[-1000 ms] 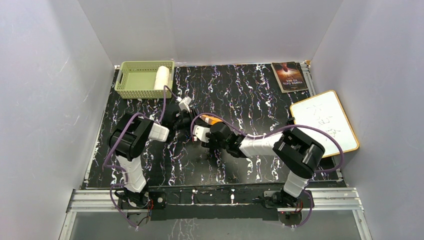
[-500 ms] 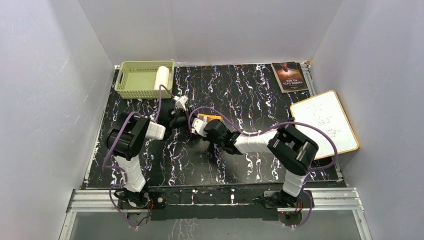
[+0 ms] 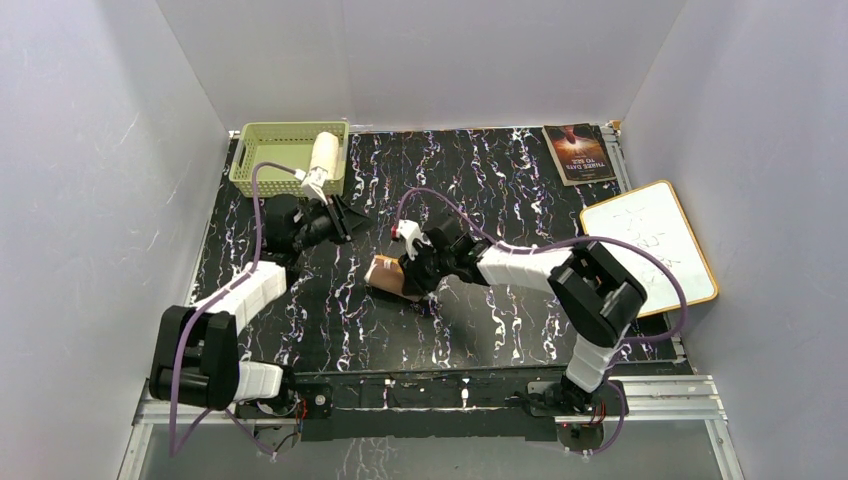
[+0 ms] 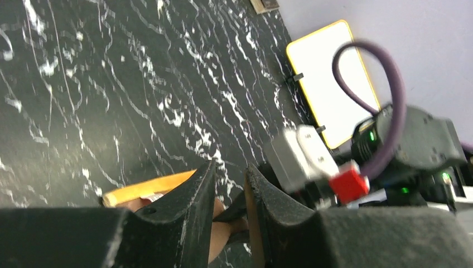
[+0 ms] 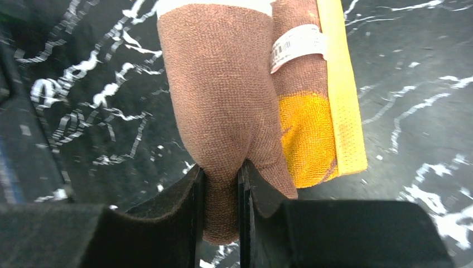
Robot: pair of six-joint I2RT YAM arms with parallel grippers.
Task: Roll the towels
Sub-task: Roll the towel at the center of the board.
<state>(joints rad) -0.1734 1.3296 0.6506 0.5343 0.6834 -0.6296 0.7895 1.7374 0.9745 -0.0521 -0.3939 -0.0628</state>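
— From above first. Where are the towels?

— Cream towel (image 3: 323,155): rolled, lying inside the green basket (image 3: 262,165) at its right end, at the far-left corner of the black marbled table (image 3: 500,200). Orange bear towel (image 3: 385,272): bunched, near the table's middle, well apart from the basket.

— And the arms?

— Left gripper (image 3: 350,217) hangs near the basket's near right corner, between the basket and the bear towel, touching neither. Right gripper (image 3: 412,278) is at the bear towel's right edge. A book (image 3: 578,152) and a whiteboard (image 3: 650,245) lie along the right side, apart from all this.

— Left wrist view?

— Left gripper (image 4: 230,167): jaws a narrow slit apart, nothing between them. Beyond them is the orange bear towel (image 4: 150,187), with the right arm (image 4: 413,139) reaching in over it. The whiteboard (image 4: 329,89) is farther off.

— Right wrist view?

— Right gripper (image 5: 222,170): jaws pinched tight on a brown fold of the orange bear towel (image 5: 223,84). The fold runs away from the fingers. Beside it are an orange patch, a yellow hem and a white label (image 5: 298,44). Whether the towel is lifted off the table, I cannot tell.
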